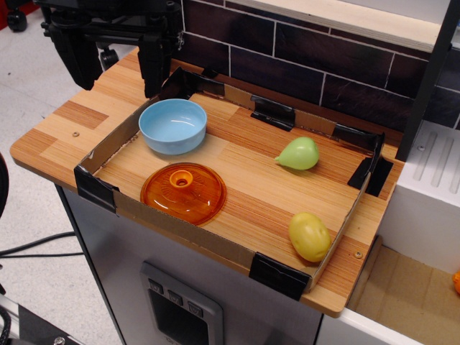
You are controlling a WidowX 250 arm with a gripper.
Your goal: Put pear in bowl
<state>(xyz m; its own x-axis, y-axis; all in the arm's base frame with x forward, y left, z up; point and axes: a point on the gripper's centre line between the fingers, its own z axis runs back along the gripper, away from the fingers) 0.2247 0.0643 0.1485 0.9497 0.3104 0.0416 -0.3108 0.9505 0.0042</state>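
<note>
The pear (298, 153) is light green with a pointed tip. It lies on its side at the right back of the cardboard-walled tray (108, 147). The light-blue bowl (172, 126) stands upright and empty at the tray's back left. My gripper (113, 68) hangs above the table's back left corner, behind and left of the bowl and far from the pear. Its two black fingers (154, 68) stand wide apart with nothing between them.
A flat translucent orange lid (183, 192) with a knob lies in front of the bowl. A rounder yellow-green fruit (309, 236) sits at the tray's front right corner. Low cardboard walls with black tape ring the tray. A dark brick wall (309, 65) runs behind.
</note>
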